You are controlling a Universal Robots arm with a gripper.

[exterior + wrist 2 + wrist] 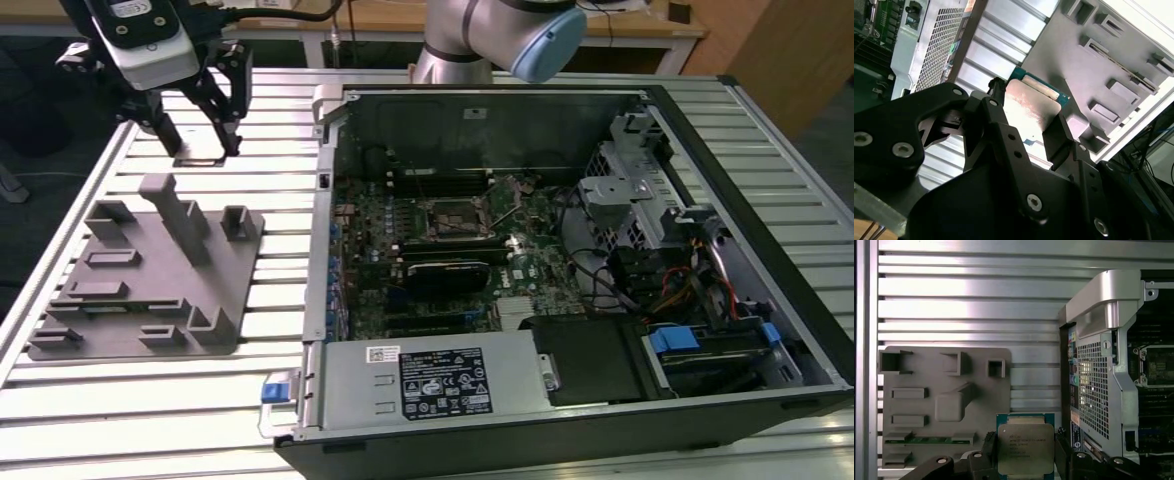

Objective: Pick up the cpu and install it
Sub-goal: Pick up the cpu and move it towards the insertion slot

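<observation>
**Exterior view: gripper holding the cpu, well above the table**

So the gripper (pixel 202 143) is right over the cpu (pixel 198 159). That's up in the air, between the grey fixture plate (pixel 147 275) and the computer case. It straddles the chip on two opposite sides. It's actually clamped on it, not just loose around it, and the chip has left the surface.

In the first wrist view the cpu (pixel 1025 450) is flat with its silvery lid facing up. My guess is that's the whole point: coming in from above and taking it by the edges keeps the underside untouched and the chip level.

The open computer case (pixel 481 93) lies on its side and takes up the table's side on the exterior view's right, so the motherboard socket (pixel 454 222) faces up too. Socket and chip are well apart, so nothing's installed yet.
</observation>
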